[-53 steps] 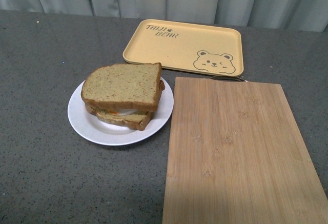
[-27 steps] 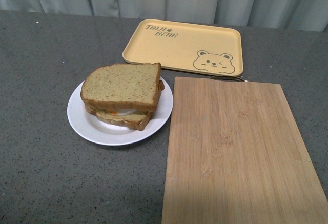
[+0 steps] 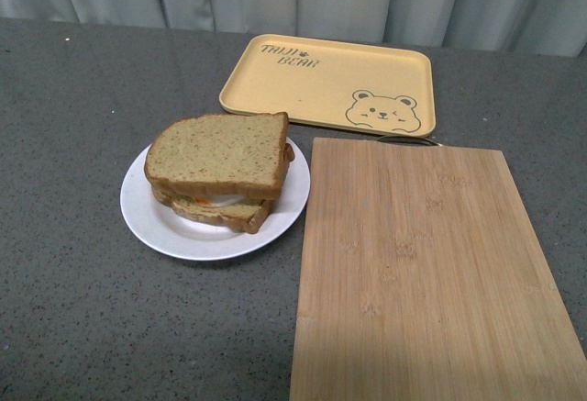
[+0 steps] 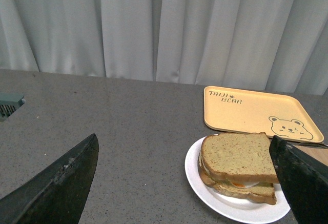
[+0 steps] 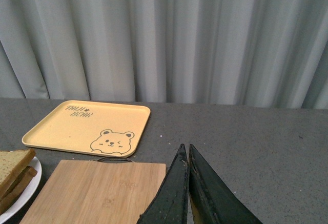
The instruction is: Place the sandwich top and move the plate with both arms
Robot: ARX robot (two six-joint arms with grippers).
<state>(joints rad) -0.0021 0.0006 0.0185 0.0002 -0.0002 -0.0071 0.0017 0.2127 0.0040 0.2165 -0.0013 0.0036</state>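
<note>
The sandwich top (image 3: 220, 153), a plain brown bread slice, lies on the stacked sandwich on the round white plate (image 3: 151, 222), left of the middle in the front view. White and orange filling shows under it. In the left wrist view the sandwich top (image 4: 238, 155) and plate (image 4: 197, 175) lie ahead between the wide-open black fingers (image 4: 59, 188) of my left gripper (image 4: 184, 149), which is empty and back from the plate. My right gripper (image 5: 185, 152) is shut and empty, above the table right of the board. Neither arm shows in the front view.
A yellow bear tray (image 3: 330, 82) lies behind the plate. A bamboo cutting board (image 3: 422, 272) lies right of the plate, close to its rim. Grey curtains hang behind the dark speckled table (image 3: 64, 107). A grey-green object (image 4: 9, 105) sits at the left wrist view's edge.
</note>
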